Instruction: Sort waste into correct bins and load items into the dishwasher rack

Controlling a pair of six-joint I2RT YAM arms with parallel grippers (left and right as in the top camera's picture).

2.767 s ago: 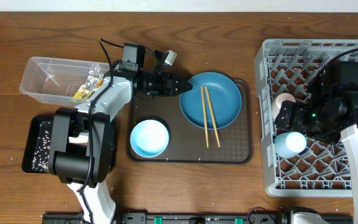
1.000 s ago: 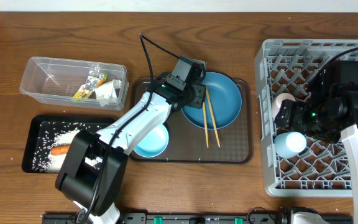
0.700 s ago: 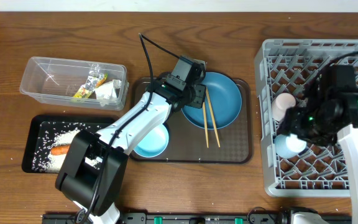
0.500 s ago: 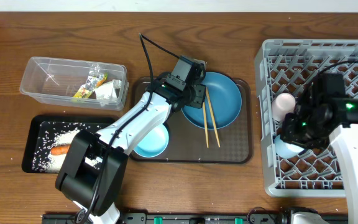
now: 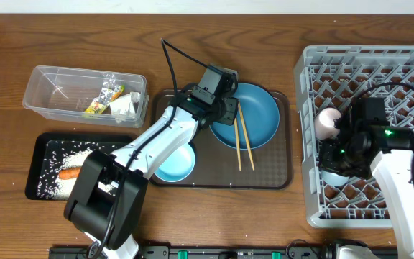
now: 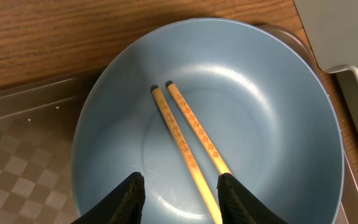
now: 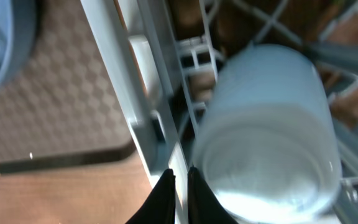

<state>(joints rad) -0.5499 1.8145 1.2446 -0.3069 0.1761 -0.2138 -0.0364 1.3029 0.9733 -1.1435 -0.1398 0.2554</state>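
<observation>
The two wooden chopsticks lie side by side in the big round blue plate. In the left wrist view their near ends run down between the fingers of the left gripper. Those fingers stand apart, one on each side, and do not squeeze the chopsticks. One stick runs very close to the finger on the right of that view; I cannot tell if they touch. The blue plate sits on the dark brown serving tray, next to the light blue bowl.

The light blue cup lies on its side in the big grey plastic rack. In the right wrist view it is just to the right of the right gripper. That gripper's fingers are almost together, with nothing between them. The pink cup is in the rack too, just beside the arm.

The clear plastic tub holds the crumpled white tissue and the yellow-green wrapper. The black tray holds the orange carrot and the white rice.

A second ago the left gripper was in this same spot. The right arm was farther up the rack, and the light blue cup was plain to see from above. Now the arm covers most of it.
</observation>
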